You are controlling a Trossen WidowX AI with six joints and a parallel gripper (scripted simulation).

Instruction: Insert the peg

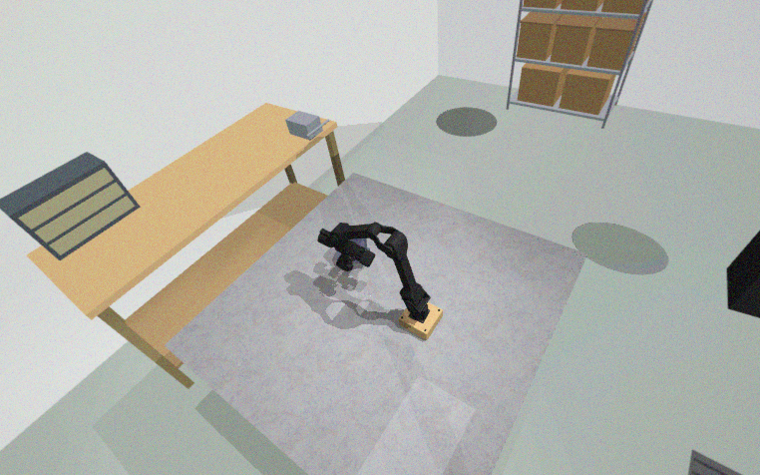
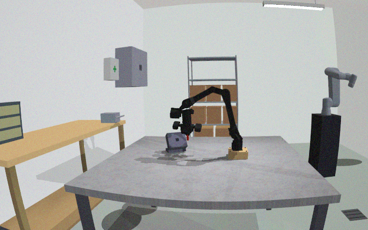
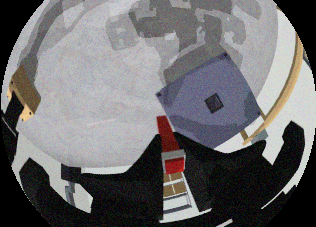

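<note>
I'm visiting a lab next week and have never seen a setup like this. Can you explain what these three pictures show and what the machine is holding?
The black jointed thing is a robot arm bolted to a small wooden base on a grey table. One picture looks down from high above the room, one looks across the table from the front, and the round one comes from a camera on the arm's wrist, looking past its fingers.

At the arm's tip is a gripper, two fingers that pinch. It is closed on a small red peg, held off the table.

Also on the table is a sloped grey panel with one dark hole in its face. The peg hangs just beside the panel, not in the hole.
</note>
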